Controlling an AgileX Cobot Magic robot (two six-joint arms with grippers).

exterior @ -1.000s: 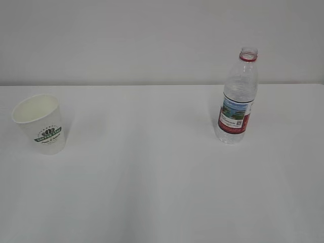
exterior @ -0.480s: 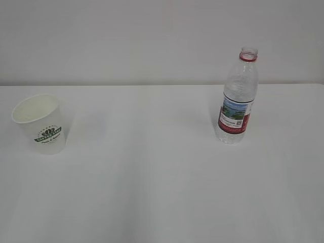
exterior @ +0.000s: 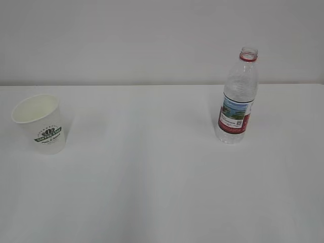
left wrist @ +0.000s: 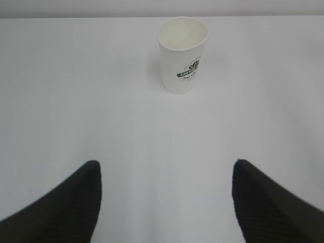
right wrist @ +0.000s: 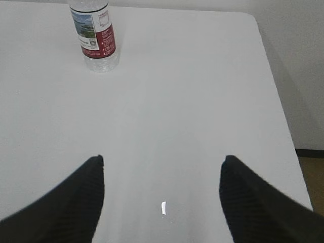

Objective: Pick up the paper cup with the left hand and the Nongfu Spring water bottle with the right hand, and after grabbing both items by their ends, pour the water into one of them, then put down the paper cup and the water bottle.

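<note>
Nothing done: your cup (exterior: 39, 124) and bottle (exterior: 237, 98) stand untouched.
Left gripper (left wrist: 167, 197): jaws apart, empty.
Right gripper (right wrist: 162, 195): same.
Left: you grab, pour, set down.

A plain white worktop (exterior: 152, 192) fills the lower part of the exterior view and runs back to a straight far edge, where it meets a bare, pale grey-white wall (exterior: 126, 40). The light is soft and even, with only faint shadows on the matte surface. In the right wrist view the worktop ends at a rounded far right corner (right wrist: 251, 16); beyond its right edge the same pale wall (right wrist: 293, 61) drops to a dark skirting strip (right wrist: 310, 151) and a patch of brownish floor (right wrist: 314, 177). A small bright glint (right wrist: 163, 207) lies on the near part of the worktop.
</note>
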